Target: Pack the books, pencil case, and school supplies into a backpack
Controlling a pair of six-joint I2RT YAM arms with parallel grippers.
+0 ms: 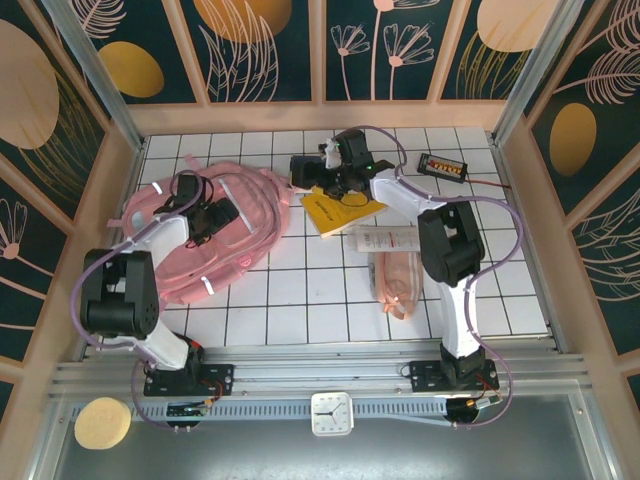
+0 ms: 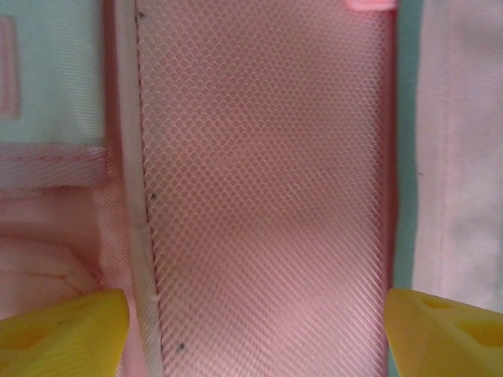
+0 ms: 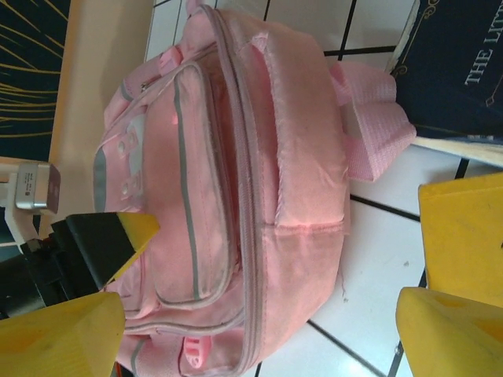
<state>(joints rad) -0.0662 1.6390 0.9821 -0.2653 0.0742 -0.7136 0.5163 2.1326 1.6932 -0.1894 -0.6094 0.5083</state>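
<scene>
**Pink backpack point(image 1: 225, 240) not yet loaded; both hands spread and empty**

Finding one: nothing is packed. The yellow book point(image 1: 340, 212), the school supplies packet point(image 1: 385, 240) and the pencil case point(image 1: 397, 282) lie close together on the tabletop point(image 1: 300, 310), right of centre and apart from the backpack. The navy book point(image 3: 460, 55) lies at the far side of the group, just beside a pink strap point(image 3: 369, 126). I cannot tell whether the two touch.

Finding two: my left hand point(image 2: 251, 338) is down close over the backpack. Its fingers are spread wide either side of a mesh panel point(image 2: 267, 181) and pinch nothing. My right hand point(image 3: 251, 338) hovers by the books, likewise spread and empty, facing the backpack.

Judgement: the step in hand is opening the backpack. The main zip point(image 3: 251, 196) looks closed, though I cannot see its full run. The next move calls for my left hand to take fabric or a zip pull and hold a mouth open. My right hand would then close on a book's edge. Thin books lying flat offer little to grip.

Clearances: the backpack sits near the left wall point(image 1: 125, 170), so there is little room to shift it that way. Bare tiles between the backpack and the packet give an open lane. The black device point(image 1: 443, 166) sits far right, away from that lane.
</scene>
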